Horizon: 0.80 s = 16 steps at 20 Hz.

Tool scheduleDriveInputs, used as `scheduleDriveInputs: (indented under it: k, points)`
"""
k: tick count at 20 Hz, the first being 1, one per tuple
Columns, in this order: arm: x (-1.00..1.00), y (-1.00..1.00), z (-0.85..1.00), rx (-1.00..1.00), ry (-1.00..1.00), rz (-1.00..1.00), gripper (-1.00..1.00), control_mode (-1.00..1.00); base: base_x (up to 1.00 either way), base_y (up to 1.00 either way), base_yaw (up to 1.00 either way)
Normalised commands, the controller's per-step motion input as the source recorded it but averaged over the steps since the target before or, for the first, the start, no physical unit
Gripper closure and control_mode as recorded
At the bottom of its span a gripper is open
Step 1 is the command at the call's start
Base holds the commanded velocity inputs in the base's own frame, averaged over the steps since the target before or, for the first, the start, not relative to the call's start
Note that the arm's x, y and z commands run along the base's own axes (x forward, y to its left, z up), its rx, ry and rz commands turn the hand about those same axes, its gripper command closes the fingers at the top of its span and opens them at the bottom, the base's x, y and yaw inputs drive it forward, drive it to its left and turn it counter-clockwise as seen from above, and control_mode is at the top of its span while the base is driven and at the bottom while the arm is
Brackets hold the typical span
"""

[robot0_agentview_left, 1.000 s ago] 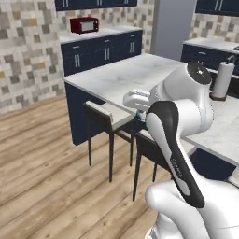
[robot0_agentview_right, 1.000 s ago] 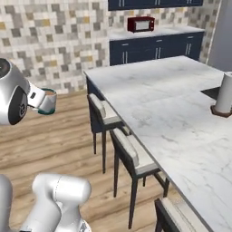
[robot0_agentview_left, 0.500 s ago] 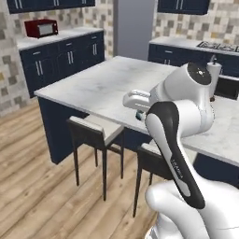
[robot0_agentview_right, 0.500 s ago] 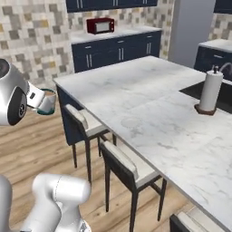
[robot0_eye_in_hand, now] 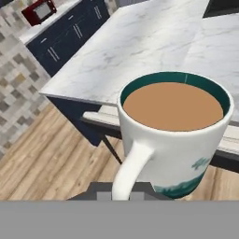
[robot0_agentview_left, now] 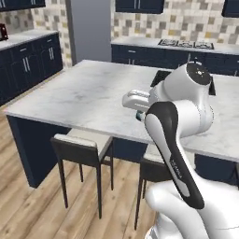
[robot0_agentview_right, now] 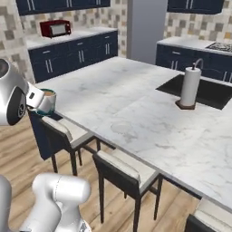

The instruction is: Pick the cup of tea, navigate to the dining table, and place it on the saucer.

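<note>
The cup of tea (robot0_eye_in_hand: 173,135) is a white mug with a teal inner rim, teal marks on its side, and brown tea near the brim; its handle faces the hand camera. The gripper (robot0_agentview_right: 35,100) holds it, clenched, in the air off the dining table (robot0_agentview_right: 131,113) edge, above 2 stools (robot0_agentview_right: 124,170). A paper towel roll (robot0_agentview_right: 189,88) stands near the sink (robot0_agentview_right: 206,92). Open marble lies between.

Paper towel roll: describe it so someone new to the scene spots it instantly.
Start at the big white marble dining table. Toward its far right a dark sink is sunk into the top. At the sink's near edge stands the paper towel roll, a tall white cylinder upright on a small dark base, right by the tall faucet.
</note>
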Motion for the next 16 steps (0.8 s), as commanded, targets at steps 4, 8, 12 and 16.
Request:
scheduleDriveInputs:
  k: [4, 8, 12, 16]
  points:
    - [0.0, 0.0, 0.0, 0.0, 0.0, 0.0, 1.0, 1.0, 0.3, 0.23, -0.45]
    - [0.0, 0.0, 0.0, 0.0, 0.0, 0.0, 1.0, 1.0, 0.43, 0.29, -0.42]
    - [0.0, 0.0, 0.0, 0.0, 0.0, 0.0, 1.0, 1.0, 0.55, 0.34, -0.38]
    - [0.0, 0.0, 0.0, 0.0, 0.0, 0.0, 1.0, 1.0, 0.59, 0.3, -0.36]
